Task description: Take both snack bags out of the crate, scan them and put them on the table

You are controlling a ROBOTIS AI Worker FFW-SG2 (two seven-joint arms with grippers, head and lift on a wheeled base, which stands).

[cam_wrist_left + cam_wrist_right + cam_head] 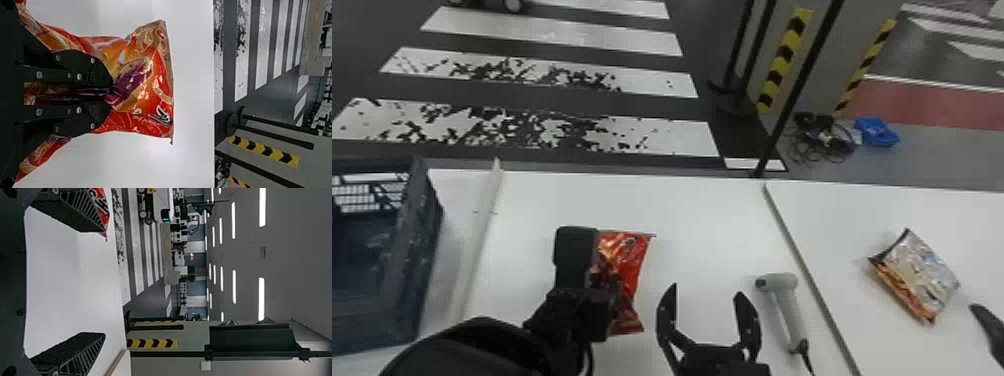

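The right tool (707, 290) is spread; beside it, the left tool (111, 93) pinches the red bag (152, 70) over the worktop (702, 215). Farther lie the scanner (781, 283) and then the silver bag (921, 272); I think scanning is in hand, so next the left tool should let go of the red bag on the worktop.
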